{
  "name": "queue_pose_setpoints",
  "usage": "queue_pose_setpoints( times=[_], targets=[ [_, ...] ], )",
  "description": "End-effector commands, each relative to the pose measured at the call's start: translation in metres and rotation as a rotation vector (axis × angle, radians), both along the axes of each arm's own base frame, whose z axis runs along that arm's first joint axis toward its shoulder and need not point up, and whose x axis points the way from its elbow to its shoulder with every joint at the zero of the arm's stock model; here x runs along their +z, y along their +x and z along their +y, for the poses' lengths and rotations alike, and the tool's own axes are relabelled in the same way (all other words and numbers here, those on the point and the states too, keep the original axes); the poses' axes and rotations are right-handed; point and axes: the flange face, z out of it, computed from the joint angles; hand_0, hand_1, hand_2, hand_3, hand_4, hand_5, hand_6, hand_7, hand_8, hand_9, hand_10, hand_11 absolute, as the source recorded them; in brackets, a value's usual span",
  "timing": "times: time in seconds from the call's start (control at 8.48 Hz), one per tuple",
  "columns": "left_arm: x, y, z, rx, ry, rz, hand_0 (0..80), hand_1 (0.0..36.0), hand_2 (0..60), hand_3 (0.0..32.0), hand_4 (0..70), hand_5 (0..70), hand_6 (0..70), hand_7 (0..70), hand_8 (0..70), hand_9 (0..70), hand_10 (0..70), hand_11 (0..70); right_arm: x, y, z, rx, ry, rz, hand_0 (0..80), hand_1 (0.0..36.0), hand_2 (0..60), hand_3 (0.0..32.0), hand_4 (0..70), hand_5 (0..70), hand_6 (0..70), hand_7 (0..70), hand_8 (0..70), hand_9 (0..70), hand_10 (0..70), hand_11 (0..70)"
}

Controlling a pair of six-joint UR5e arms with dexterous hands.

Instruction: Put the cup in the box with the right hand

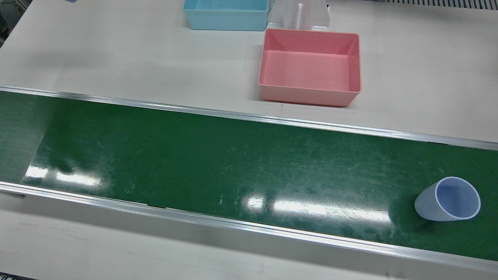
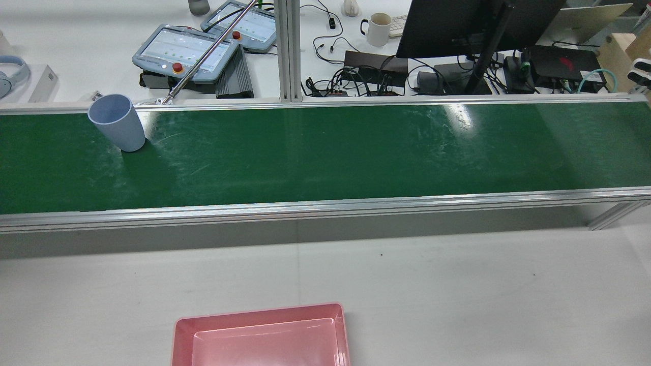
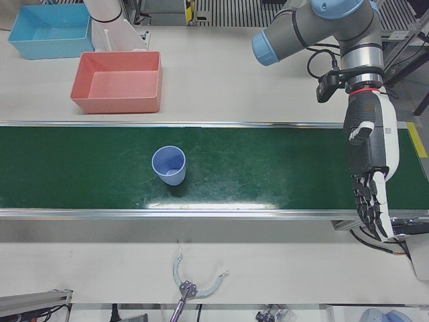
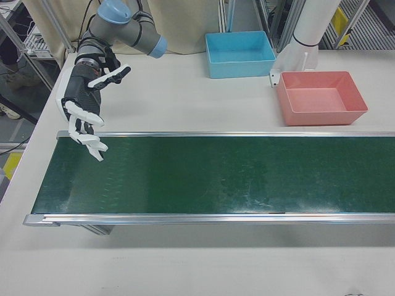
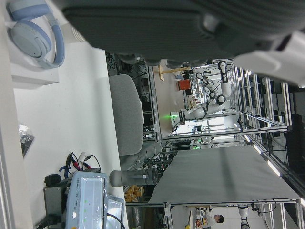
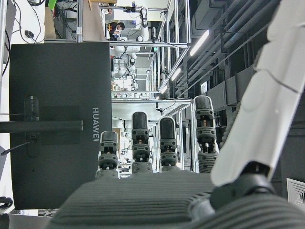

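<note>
A pale blue cup (image 1: 447, 199) stands upright on the green conveyor belt (image 1: 218, 163); it also shows in the rear view (image 2: 117, 122) and the left-front view (image 3: 169, 165). The empty pink box (image 1: 309, 93) sits on the white table beside the belt, also in the rear view (image 2: 259, 311), the left-front view (image 3: 114, 104) and the right-front view (image 4: 321, 116). My right hand (image 4: 86, 114) is open and empty above the far end of the belt, away from the cup. My left hand (image 3: 369, 168) is open and empty, fingers pointing nearly sideways, over the belt's other end.
An empty blue box (image 1: 225, 19) stands behind the pink box, next to a white pedestal (image 1: 299, 15). Aluminium rails (image 1: 249, 116) edge the belt. A grabber tool (image 3: 194, 288) lies on the operators' side. Teach pendants (image 2: 185, 51) and a monitor (image 2: 447, 25) stand beyond the belt.
</note>
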Motion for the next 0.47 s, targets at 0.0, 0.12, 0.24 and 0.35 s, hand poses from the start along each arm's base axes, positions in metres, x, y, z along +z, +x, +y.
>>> queue_pose_setpoints(
  times=[0.0,0.12,0.24,0.35],
  targets=[
    [0.0000,0.0002,-0.0001,-0.001,0.000,0.000,0.0,0.0,0.0,0.0,0.0,0.0,0.0,0.0,0.0,0.0,0.0,0.0,0.0004,0.0001,0.0002,0.000,-0.002,0.001,51.2,5.6,0.0,2.6,22.6,6.7,10.1,46.3,23.1,28.1,13.0,19.1],
    [0.0000,0.0004,0.0000,0.001,0.000,0.000,0.0,0.0,0.0,0.0,0.0,0.0,0.0,0.0,0.0,0.0,0.0,0.0,0.0002,0.0000,0.0001,0.000,0.000,0.000,53.0,7.6,0.0,1.4,23.4,7.3,10.6,47.4,23.8,29.2,13.7,20.2],
    [0.0000,0.0002,-0.0001,-0.001,0.000,0.000,0.0,0.0,0.0,0.0,0.0,0.0,0.0,0.0,0.0,0.0,0.0,0.0,0.0004,0.0001,0.0002,0.000,-0.002,0.001,53.5,8.2,0.0,1.2,23.5,7.5,10.7,47.7,23.8,29.3,13.9,20.7],
    [0.0000,0.0002,-0.0001,-0.001,0.000,0.000,0.0,0.0,0.0,0.0,0.0,0.0,0.0,0.0,0.0,0.0,0.0,0.0,0.0002,0.0000,0.0001,0.000,0.000,-0.001,54.7,9.4,0.0,0.4,24.1,7.7,10.9,48.1,23.2,29.1,13.7,20.5]
  ],
)
